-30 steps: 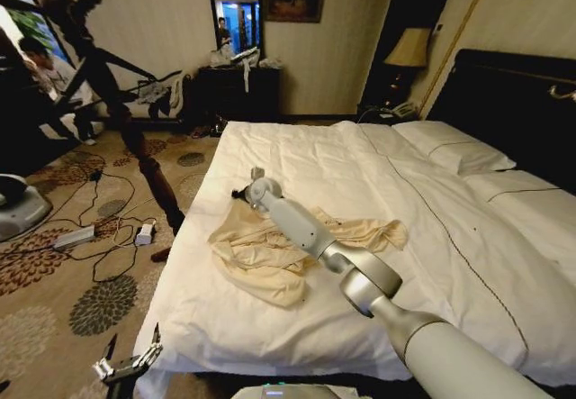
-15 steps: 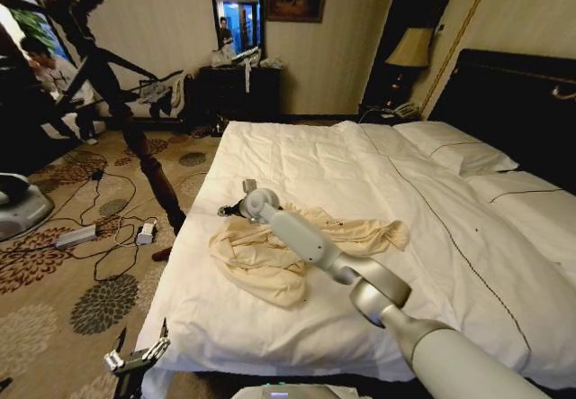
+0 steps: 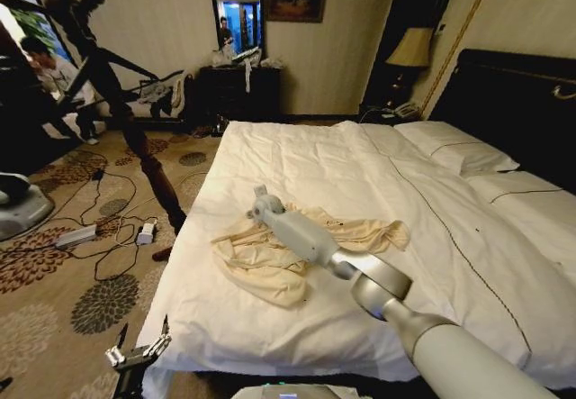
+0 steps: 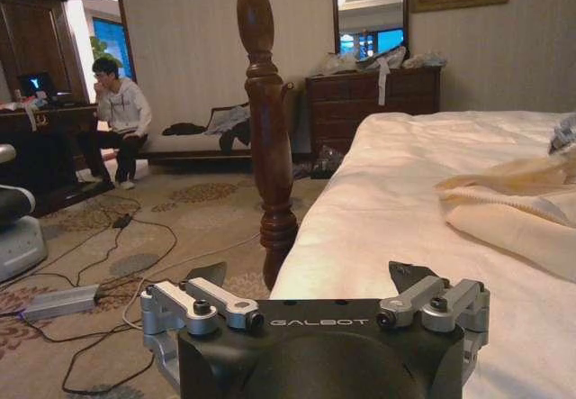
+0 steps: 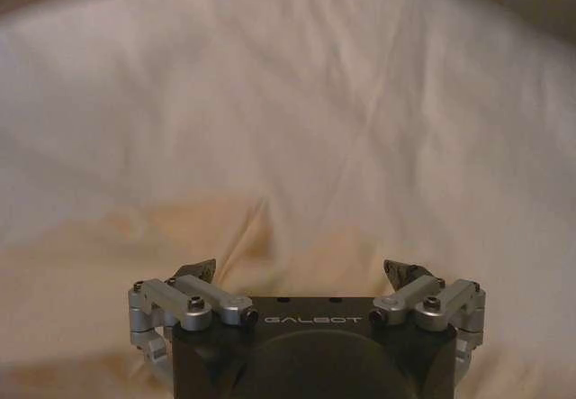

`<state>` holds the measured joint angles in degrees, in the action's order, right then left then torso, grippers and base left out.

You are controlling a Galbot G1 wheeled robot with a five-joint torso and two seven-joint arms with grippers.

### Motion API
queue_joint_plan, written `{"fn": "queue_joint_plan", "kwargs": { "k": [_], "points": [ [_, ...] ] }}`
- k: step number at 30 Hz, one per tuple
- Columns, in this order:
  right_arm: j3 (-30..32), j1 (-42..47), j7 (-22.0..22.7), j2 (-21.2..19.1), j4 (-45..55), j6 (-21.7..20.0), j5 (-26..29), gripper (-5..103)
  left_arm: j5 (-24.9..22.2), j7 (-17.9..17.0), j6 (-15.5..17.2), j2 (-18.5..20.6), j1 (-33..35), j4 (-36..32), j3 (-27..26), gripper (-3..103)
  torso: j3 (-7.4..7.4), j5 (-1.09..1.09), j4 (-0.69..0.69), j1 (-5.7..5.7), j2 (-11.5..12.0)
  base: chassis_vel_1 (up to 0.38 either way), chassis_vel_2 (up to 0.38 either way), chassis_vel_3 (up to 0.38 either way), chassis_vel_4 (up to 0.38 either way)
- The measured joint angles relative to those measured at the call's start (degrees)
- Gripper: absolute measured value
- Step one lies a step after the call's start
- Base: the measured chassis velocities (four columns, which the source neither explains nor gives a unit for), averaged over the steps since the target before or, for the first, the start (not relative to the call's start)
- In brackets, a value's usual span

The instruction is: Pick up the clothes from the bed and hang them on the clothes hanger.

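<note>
A: Where's the right end effector point(image 5: 301, 277)?
B: Over the clothes point(image 3: 270, 255), which lie crumpled near the bed's point(image 3: 360, 174) left edge. Jaws spread wide, holding nothing.
A: So we're at the pickup step?
B: I'd say so. Next it needs to drop onto a fold and close.
A: The left end effector point(image 4: 310, 282)?
B: Open, empty, low beside the bed

The right gripper point(image 5: 301, 275) has dropped toward the clothes point(image 3: 270, 259) (jaws spread).

Bare duvet around the clothes point(image 3: 270, 259), coat stand point(image 3: 135, 138) (floor-side) beside the bed point(image 3: 432, 219)
</note>
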<state>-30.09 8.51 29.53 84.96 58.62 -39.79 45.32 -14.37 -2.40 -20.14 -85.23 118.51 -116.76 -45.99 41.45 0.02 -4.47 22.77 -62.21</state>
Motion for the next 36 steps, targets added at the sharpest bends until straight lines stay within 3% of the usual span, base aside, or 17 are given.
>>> {"fn": "queue_joint_plan", "kwargs": {
  "k": [2, 4, 7, 8, 13, 15, 16, 20, 21, 23, 27, 29, 30, 34, 36],
  "points": [
    [-0.3, 0.0, -3.2, -1.1, 1.9, 3.9, -7.9, 100, 0.5, 0.0, 0.1, -0.3, -0.4, 0.0, 0.6, 100, -0.01, -0.01, 0.02, 0.00, 0.0, 0.000, 0.000, 0.000, 0.000],
    [-0.3, -0.2, -3.4, -1.5, 3.3, 4.3, -8.6, 100, 0.7, 0.0, 0.4, -0.4, -0.6, 0.0, 0.8, 100, 0.00, -0.01, 0.02, 0.00, 0.0, 0.000, 0.000, 0.000, 0.000],
    [1.8, -0.2, 0.0, -2.5, 7.7, 2.2, 1.0, 100, 0.6, -0.1, 2.0, -0.5, -1.2, -1.1, 2.1, 100, -0.01, -0.01, 0.05, 0.00, 0.0, 0.000, 0.000, 0.000, 0.000],
    [1.8, -0.2, 0.0, -2.5, 7.7, 2.2, 1.0, 100, 0.6, -0.1, 2.0, -0.5, -1.2, -1.1, 2.1, 100, -0.01, -0.01, 0.05, 0.00, 0.0, 0.000, 0.000, 0.000, 0.000],
    [4.4, 3.2, 1.9, -7.7, 13.8, 2.7, 5.9, 100, -3.2, -1.5, 7.9, 1.4, -4.0, -4.0, 8.5, 100, 0.00, 0.00, 0.00, 0.00, 0.0, 0.000, 0.000, 0.000, 0.000],
    [5.3, 5.1, 2.6, -10.7, 17.2, 3.3, 7.3, 100, -5.1, -3.9, 11.6, 3.0, -6.8, -4.8, 12.7, 100, 0.00, 0.01, 0.00, 0.00, 0.0, 0.000, 0.000, 0.000, 0.000],
    [5.3, 5.1, 2.6, -10.7, 17.2, 3.3, 7.3, 100, -5.1, -3.9, 11.6, 3.0, -6.8, -4.8, 12.7, 100, 0.00, 0.01, 0.00, 0.00, 0.0, 0.000, 0.000, 0.000, 0.000],
    [8.3, 9.4, 3.6, -17.2, 23.1, 4.2, 9.0, 100, -8.0, -11.7, 19.0, 6.4, -15.3, -5.9, 19.9, 100, 0.00, 0.00, 0.00, 0.00, 0.0, 0.000, 0.000, 0.000, 0.000],
    [8.3, 9.4, 3.6, -17.2, 23.1, 4.2, 9.0, 100, -8.0, -11.7, 19.0, 6.4, -15.3, -5.9, 19.9, 100, 0.00, 0.00, 0.00, 0.00, 0.0, 0.000, 0.000, 0.000, 0.000],
    [10.6, 12.0, 5.1, -20.8, 25.6, 4.2, 10.1, 100, -13.8, -16.4, 24.5, 8.3, -21.6, -7.2, 22.0, 100, 0.00, 0.00, -0.06, 0.00, 0.0, 0.000, 0.000, 0.000, 0.000],
    [12.6, 14.0, 5.7, -23.5, 27.3, 4.2, 10.5, 100, -19.4, -18.7, 28.2, 9.7, -26.4, -7.1, 19.6, 100, 0.00, 0.01, 0.02, 0.00, 0.0, 0.000, 0.000, 0.000, 0.000],
    [13.0, 14.8, 6.0, -24.7, 28.1, 4.2, 11.2, 100, -24.3, -19.3, 29.7, 11.0, -28.4, -6.0, 17.1, 100, 0.00, -0.01, 0.06, 0.00, 0.0, 0.000, 0.000, 0.000, 0.000],
    [13.0, 14.8, 6.0, -24.7, 28.1, 4.2, 11.2, 100, -24.3, -19.3, 29.7, 11.0, -28.4, -6.0, 17.1, 100, 0.00, -0.01, 0.06, 0.00, 0.0, 0.000, 0.000, 0.000, 0.000],
    [13.9, 16.9, 7.6, -27.7, 30.9, 3.9, 12.6, 100, -37.4, -19.1, 33.2, 14.3, -33.3, -1.7, 12.8, 100, 0.00, 0.00, -0.01, 0.00, 0.0, 0.000, 0.000, 0.000, 0.000],
    [14.2, 17.1, 7.8, -28.1, 31.3, 3.9, 12.7, 100, -40.0, -19.0, 34.1, 14.8, -34.5, -0.5, 12.2, 100, 0.00, -0.01, 0.00, 0.00, 0.0, 0.000, 0.000, 0.000, 0.000]
  ]
}}
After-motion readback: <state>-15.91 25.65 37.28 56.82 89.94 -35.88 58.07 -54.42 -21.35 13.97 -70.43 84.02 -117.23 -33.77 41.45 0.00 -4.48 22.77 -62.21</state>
